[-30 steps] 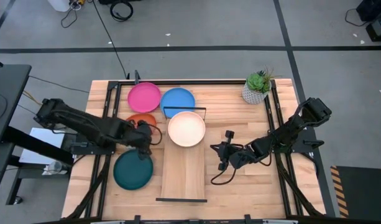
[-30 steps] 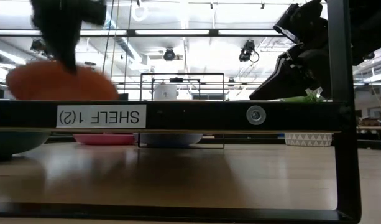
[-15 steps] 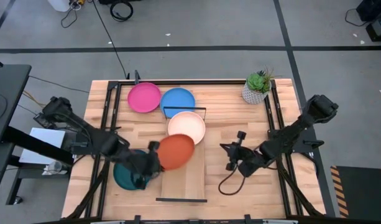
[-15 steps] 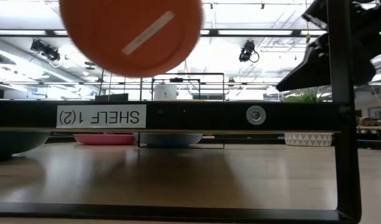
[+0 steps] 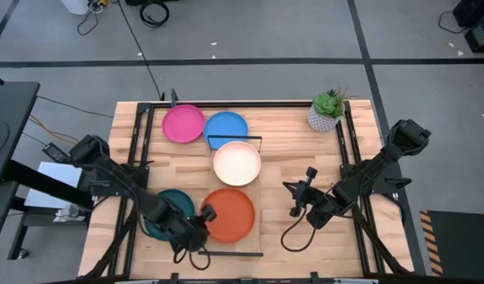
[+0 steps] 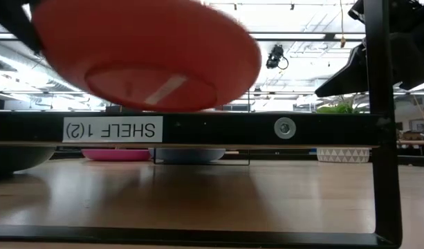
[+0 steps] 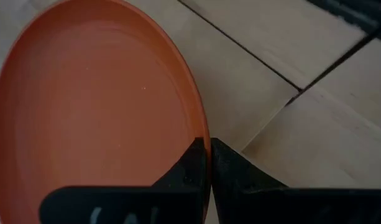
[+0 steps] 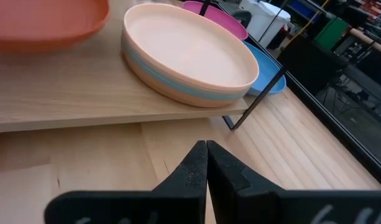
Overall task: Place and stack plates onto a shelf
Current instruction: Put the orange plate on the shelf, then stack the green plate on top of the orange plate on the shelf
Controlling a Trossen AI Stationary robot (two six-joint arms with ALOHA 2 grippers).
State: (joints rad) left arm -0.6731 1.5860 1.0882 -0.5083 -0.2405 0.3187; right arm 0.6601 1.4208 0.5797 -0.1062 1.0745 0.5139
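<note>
An orange plate point(image 5: 232, 214) hangs over the near half of the light-wood shelf point(image 5: 243, 196), held by my left gripper point(image 5: 204, 214), which is shut on its left rim. The low view shows its underside point(image 6: 146, 59) above the shelf's black rail point(image 6: 198, 128). A cream plate point(image 5: 237, 162) tops a small stack on the shelf's far end; a light blue layer point(image 8: 178, 79) shows beneath it. Teal point(image 5: 164, 207), pink point(image 5: 183, 123) and blue point(image 5: 226, 126) plates lie on the table. My right gripper point(image 5: 291, 189) waits shut, right of the shelf. My left gripper pinches the orange plate's rim point(image 7: 201, 134) on the side toward the table's left, one finger point(image 7: 189, 163) inside the rim and one outside. The fingers slant steeply down from the left. The plate is lifted clear of the shelf, nearly level, its underside facing down.
A small potted plant point(image 5: 328, 110) stands at the table's far right corner. Black frame rails point(image 5: 354, 158) run along the table's left and right sides. The shelf's far rail point(image 5: 234, 138) rises behind the cream stack. Bare tabletop lies right of the shelf around my right gripper point(image 8: 207, 152).
My left gripper has lifted the orange plate from the table left of the shelf and carried it toward the near edge and right, over the shelf's near half. The plate tipped steeply on the way and has come back almost level. My right arm drew back slightly toward the right.
</note>
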